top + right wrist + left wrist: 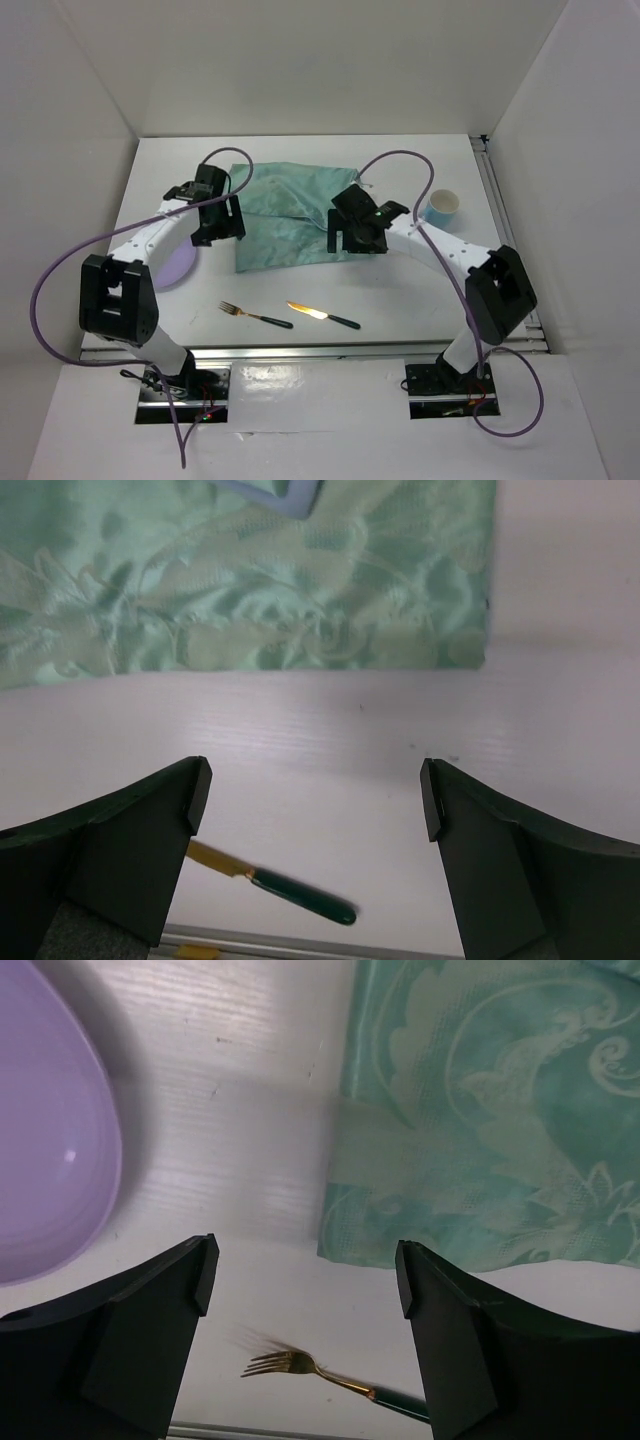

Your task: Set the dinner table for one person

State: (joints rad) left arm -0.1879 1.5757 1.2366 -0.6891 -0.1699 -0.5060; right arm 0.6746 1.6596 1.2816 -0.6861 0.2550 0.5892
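The white dinner table (405, 290) holds a teal patterned cloth (290, 215), rumpled along its far side. A gold fork with a dark green handle (255, 315) and a gold knife with a dark green handle (322, 316) lie near the front edge. A purple plate (180, 265) lies at the left. My left gripper (218, 228) is open and empty above the cloth's left edge (500, 1110), with the fork (300, 1365) below its open gripper (305, 1260). My right gripper (358, 238) is open and empty over the cloth's near right corner (250, 590); the knife handle (300, 895) shows below that gripper (315, 780).
A pale blue and white cup (441, 207) stands at the right, behind the right arm. The purple plate (50, 1160) lies left of the left gripper. A metal rail (320, 348) runs along the table's near edge. White walls enclose the table. A pale blue folded-over edge shows on the cloth.
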